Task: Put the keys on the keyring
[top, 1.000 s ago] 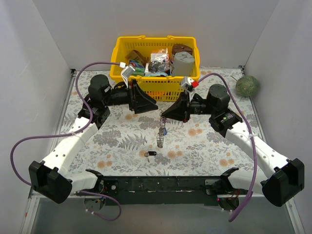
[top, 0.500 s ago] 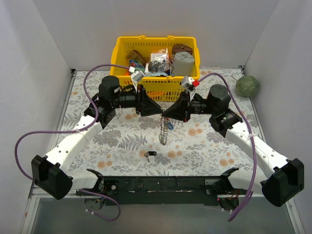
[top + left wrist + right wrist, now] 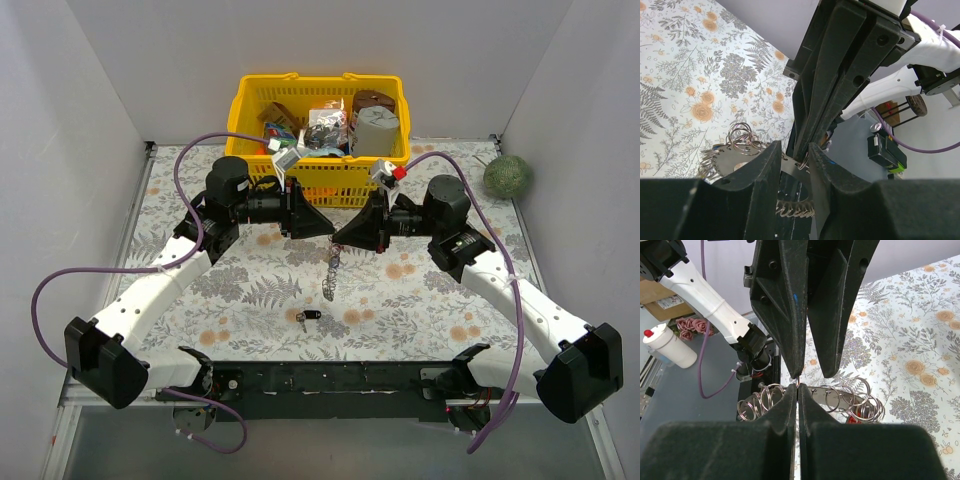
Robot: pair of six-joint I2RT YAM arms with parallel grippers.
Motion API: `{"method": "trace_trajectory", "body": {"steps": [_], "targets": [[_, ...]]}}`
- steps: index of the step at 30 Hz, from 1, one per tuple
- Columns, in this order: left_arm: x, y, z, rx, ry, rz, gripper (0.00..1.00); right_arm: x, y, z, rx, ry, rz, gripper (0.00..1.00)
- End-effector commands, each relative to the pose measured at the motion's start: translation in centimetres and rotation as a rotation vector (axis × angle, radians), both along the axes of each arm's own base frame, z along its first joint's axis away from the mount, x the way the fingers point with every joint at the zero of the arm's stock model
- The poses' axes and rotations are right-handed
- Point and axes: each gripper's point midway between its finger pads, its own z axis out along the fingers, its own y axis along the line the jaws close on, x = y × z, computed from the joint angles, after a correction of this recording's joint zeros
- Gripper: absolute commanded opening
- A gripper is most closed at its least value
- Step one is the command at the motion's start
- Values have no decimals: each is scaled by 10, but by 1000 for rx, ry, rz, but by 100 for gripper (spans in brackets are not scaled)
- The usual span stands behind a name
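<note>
In swings the left gripper (image 3: pixel 318 226), jaws slightly apart astride the keyring (image 3: pixel 331 272) the right gripper (image 3: pixel 343 234) pinches tight (black key (image 3: pixel 310 316) untouched on the table (image 3: pixel 420 290)), so threading hasn't begun.

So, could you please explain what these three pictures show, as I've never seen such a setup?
Two robot arms are bolted to a floral-covered table. The wide picture looks down from above. The other two come from a camera on each wrist, each showing its own gripper at the bottom. The right gripper is shut on the keyring, a toothed metal plate hung with small rings, held up between the arms. The left gripper is open, close in front of it. A black-headed key lies on the table. A yellow basket of items and a green ball sit at the back.
</note>
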Motion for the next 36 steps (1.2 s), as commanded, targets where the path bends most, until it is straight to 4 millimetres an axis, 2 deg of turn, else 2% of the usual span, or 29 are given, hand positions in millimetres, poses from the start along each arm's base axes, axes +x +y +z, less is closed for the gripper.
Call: {"method": "trace_trajectory", "body": {"steps": [1,9,19,23,27,29,34,36], "targets": [[-2,-2,14,-11,-52,-8,27,-2,-1,23,60,-79,12,1],[-5,-1,5,19,-54,-9,27,0,-1,23,61,-70,11,1],[-4,3,-4,56,-65,5,43,0,0,24,67,-64,25,1],[-3,4,-7,67,-65,17,43,-1,0,24,67,-61,30,1],[-1,4,-8,70,-65,22,33,-2,0,24,72,-64,38,1],[0,4,-8,71,-63,21,31,-3,0,24,73,-59,46,1],[1,3,-5,62,-78,26,12,-6,0,25,78,-66,63,1],[-2,4,-2,50,-84,27,10,-8,-1,23,78,-66,73,1]]}}
